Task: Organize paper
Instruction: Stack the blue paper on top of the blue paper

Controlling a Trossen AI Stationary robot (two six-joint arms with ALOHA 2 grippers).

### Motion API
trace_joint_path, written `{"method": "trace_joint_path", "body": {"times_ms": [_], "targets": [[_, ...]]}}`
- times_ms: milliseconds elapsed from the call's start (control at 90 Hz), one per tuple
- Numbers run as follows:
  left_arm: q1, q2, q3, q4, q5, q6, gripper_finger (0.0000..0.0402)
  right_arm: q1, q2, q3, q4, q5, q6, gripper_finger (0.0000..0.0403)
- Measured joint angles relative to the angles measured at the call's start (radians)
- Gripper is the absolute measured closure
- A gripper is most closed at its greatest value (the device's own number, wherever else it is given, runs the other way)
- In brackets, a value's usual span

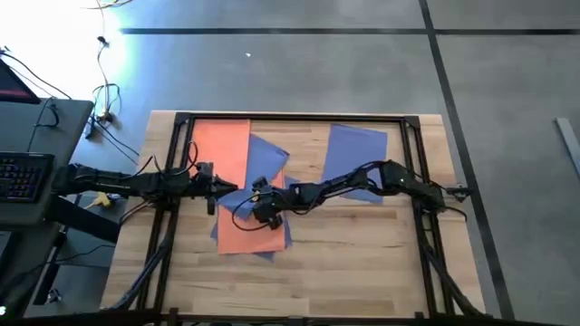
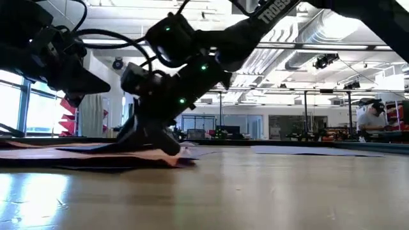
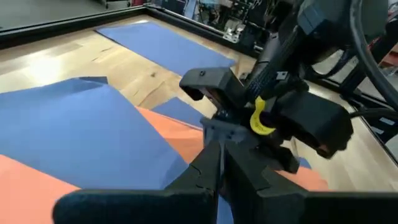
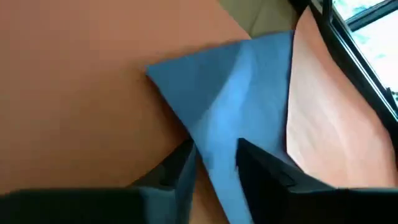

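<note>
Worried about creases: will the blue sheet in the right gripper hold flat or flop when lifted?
Probably flop: the blue sheet already buckles between the right gripper fingers. It looks thin and light, so it may slide over the orange sheet beneath.

We note a light wooden table (image 1: 362,263) carrying the paper: an overlapping pile of orange and blue sheets (image 1: 243,181) left of centre, and a separate blue sheet (image 1: 355,149) lying flat toward the right.

We see a grey concrete floor (image 1: 299,63) crossed by dark lines, a desk with a keyboard (image 1: 20,175) on the left, bright windows (image 2: 13,105) and ceiling ducts (image 2: 300,35) beyond, and a person (image 2: 370,121) seated far off.
</note>
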Motion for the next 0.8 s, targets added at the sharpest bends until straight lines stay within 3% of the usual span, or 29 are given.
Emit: {"method": "trace_joint_path", "body": {"times_ms": [67,267,622,722,800], "targets": [[0.000,0.000,0.000,0.001,0.010,0.000,0.0402,0.004,0.004,0.005,0.001,0.022,0.019,0.0390],[0.000,0.000,0.000,-0.001,0.020,0.000,0.0402,0.052,-0.016,0.003,-0.031,0.204,0.013,0.0402],[0.000,0.001,0.000,-0.003,0.025,-0.001,0.0402,0.244,-0.165,-0.001,-0.454,0.312,0.123,0.0403],[0.000,0.000,0.000,-0.003,0.025,-0.006,0.0402,0.294,-0.207,0.000,-0.545,0.287,0.197,0.0403],[0.000,0.001,0.000,-0.003,0.025,-0.017,0.0402,0.320,-0.226,0.001,-0.631,0.201,0.276,0.0403]]}}
